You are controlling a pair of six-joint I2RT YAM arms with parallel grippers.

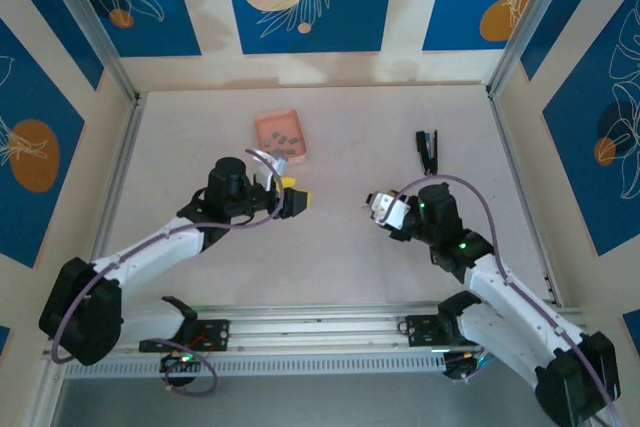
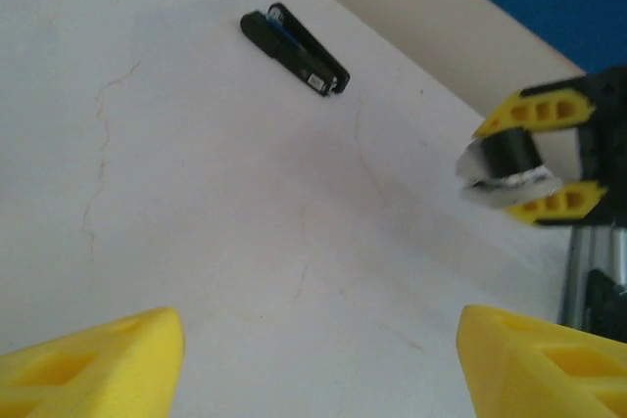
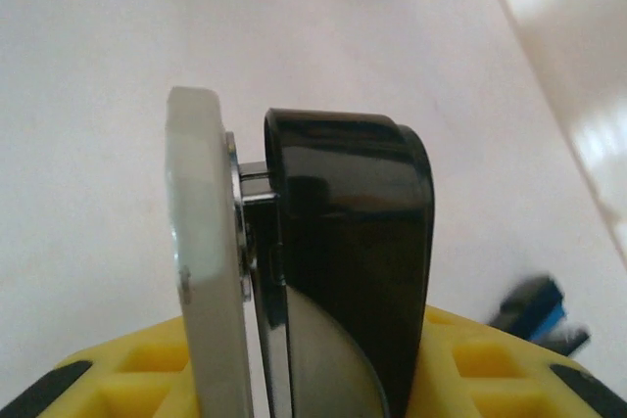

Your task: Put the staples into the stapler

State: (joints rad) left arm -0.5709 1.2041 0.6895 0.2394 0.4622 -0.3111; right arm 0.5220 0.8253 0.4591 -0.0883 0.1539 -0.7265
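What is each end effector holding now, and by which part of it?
The right end effector holds a small object, clamped across its white and black outer faces, with one end sticking out beyond the grip. The left end effector holds nothing.

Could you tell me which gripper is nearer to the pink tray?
Left. The left gripper is just on the near side of the pink tray; the right gripper, holding a small object, is farther, to its right.
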